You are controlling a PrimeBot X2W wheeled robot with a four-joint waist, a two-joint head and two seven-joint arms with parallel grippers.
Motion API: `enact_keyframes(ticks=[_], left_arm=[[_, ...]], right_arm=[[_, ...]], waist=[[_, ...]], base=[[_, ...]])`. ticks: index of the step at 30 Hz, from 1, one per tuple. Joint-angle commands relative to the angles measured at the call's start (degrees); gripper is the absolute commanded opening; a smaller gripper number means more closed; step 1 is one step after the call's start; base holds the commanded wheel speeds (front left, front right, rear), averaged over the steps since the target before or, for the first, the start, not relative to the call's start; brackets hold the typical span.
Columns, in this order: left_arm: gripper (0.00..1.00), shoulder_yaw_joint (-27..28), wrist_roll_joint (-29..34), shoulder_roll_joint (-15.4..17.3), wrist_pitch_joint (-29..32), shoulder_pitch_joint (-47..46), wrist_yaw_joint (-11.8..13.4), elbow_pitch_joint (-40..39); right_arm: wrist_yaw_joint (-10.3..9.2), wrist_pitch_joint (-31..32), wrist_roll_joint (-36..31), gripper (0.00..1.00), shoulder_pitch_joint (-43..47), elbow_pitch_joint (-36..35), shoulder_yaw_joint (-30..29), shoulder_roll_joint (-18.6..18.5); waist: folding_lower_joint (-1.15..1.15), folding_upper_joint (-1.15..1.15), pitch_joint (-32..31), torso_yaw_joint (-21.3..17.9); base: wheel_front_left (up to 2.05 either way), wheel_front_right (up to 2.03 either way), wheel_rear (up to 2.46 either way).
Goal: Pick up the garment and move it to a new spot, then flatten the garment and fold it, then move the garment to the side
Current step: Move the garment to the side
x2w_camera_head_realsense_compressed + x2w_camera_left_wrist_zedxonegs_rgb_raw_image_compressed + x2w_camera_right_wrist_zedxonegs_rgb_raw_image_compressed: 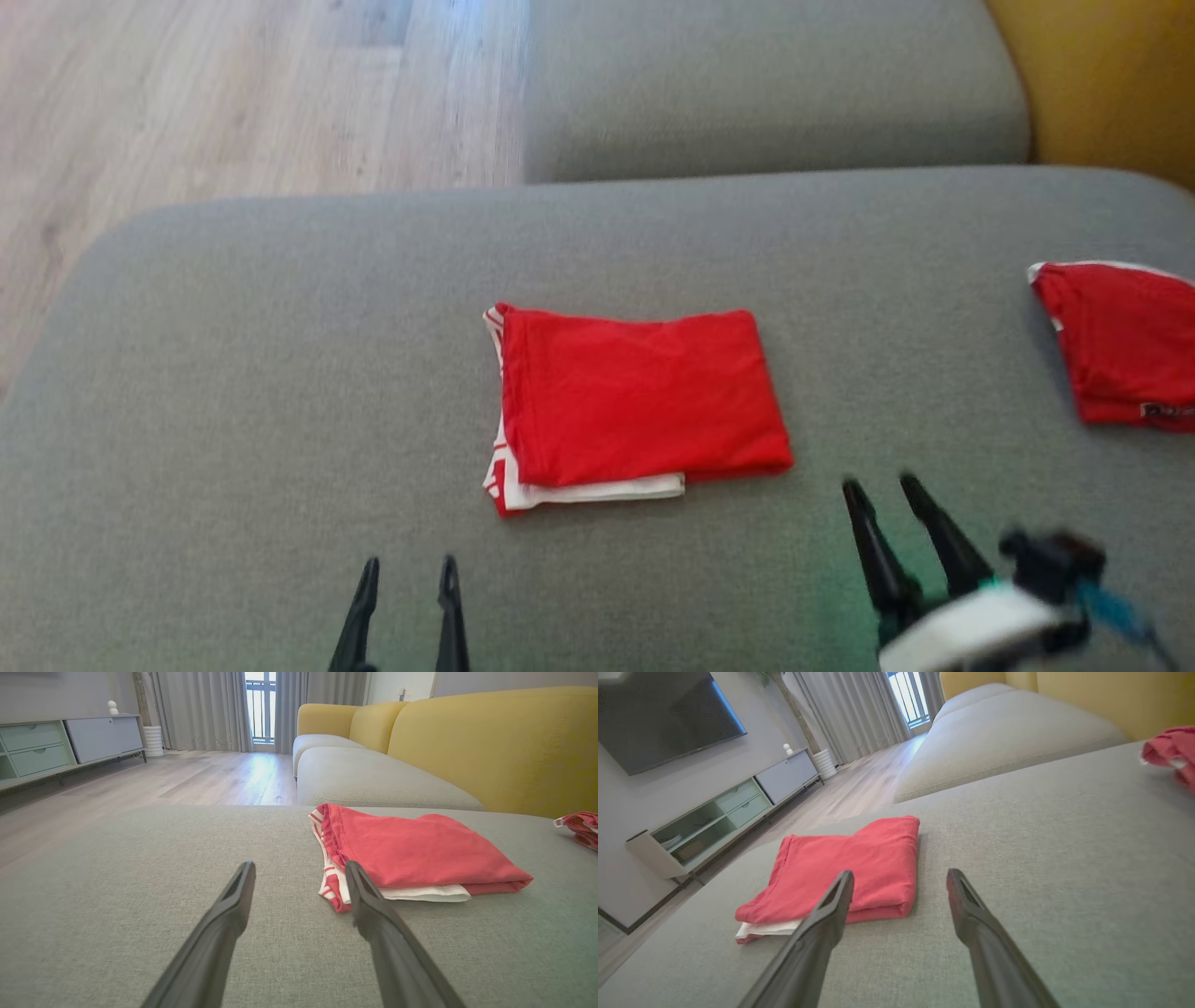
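Left gripper [410, 566] hovers low over a grey seat cushion [233, 373], its two dark fingers spread wide with nothing between them. Right gripper [880, 485] is likewise spread and empty, a little further forward than the left one, with its pale wrist tilted outward.

Between the two, and ahead of both, lies the garment [644, 397]: forward and to the right of the left gripper, forward and to the left of the right gripper. It is a red piece folded into a flat rectangle, with a white layer and a red-and-white striped edge peeking out along the side nearest the left gripper. In the head view, bare cushion separates both sets of fingertips from the cloth. The right gripper is the closer of the two, near the fold's near right corner.

Further out to the right of the right gripper, well apart from the folded piece, a second red cloth [1120, 345] rests on the same cushion. Beyond the garment sits another grey cushion [766, 84], with a yellow backrest [1102, 75] to its right. Wooden floor [187, 93] stretches away ahead and to the left of the left gripper. In the left wrist view, a low cabinet [46, 742] and grey curtains [201, 709] stand far off.
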Motion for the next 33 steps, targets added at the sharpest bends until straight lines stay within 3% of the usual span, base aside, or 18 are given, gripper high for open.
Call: enact_keyframes(ticks=[1, 7, 8, 14, 27, 28, 31, 33], left_arm=[[1.00, 0.74, -0.07, -0.77, -0.56, -3.52, 0.23, -1.47], [1.00, -0.93, -0.06, -0.77, -0.56, -7.00, 0.28, -1.33], [1.00, -1.57, -0.13, -0.77, -0.56, -8.56, 0.23, -1.11], [1.00, -3.48, -0.46, -0.77, -0.56, -12.36, 0.33, -0.25], [1.00, -5.54, -1.09, -0.77, -0.56, -15.96, 1.02, 1.18], [1.00, -5.65, -1.02, -0.77, -0.56, -16.10, 1.08, 1.27], [1.00, -5.71, -0.86, -0.77, -0.56, -16.37, 1.32, 1.43], [1.00, -5.55, -0.68, -0.77, -0.56, -16.38, 1.48, 1.51]], right_arm=[[-0.05, 1.27, 2.62, 1.00, -5.86, -1.23, 2.19, -2.05], [-0.05, 11.75, 13.89, 1.00, -16.25, 0.08, 7.27, -7.17], [-0.05, 15.62, 18.48, 1.00, -19.46, 1.15, 7.64, -8.53], [-0.05, 26.49, 29.84, 1.00, -26.43, 5.30, 9.07, -11.82], [-0.05, 29.65, 42.58, 0.97, -31.69, 13.37, 12.17, -9.42], [-0.05, 29.75, 43.13, 0.66, -31.87, 13.54, 12.61, -9.26], [-0.05, 29.87, 44.71, 0.00, -32.19, 13.54, 13.73, -9.19], [-0.05, 30.04, 45.61, 0.00, -32.21, 13.15, 14.52, -9.53]], waist=[[-0.01, 0.00, 1.89, 0.63], [-0.01, 0.00, 6.99, 1.58], [-0.01, 0.00, 8.54, 2.01], [-0.01, 0.00, 12.32, 3.73], [-0.01, 0.00, 15.57, 5.90], [-0.01, 0.00, 15.62, 5.97], [-0.01, 0.00, 15.56, 5.88], [-0.01, 0.00, 15.42, 5.53]], base=[[0.00, 0.00, 0.00], [0.00, 0.00, 0.00], [0.00, 0.00, 0.00], [0.00, 0.00, 0.00], [0.00, 0.00, 0.00], [0.00, 0.00, 0.00], [0.00, 0.00, 0.00], [0.00, 0.00, 0.00]])
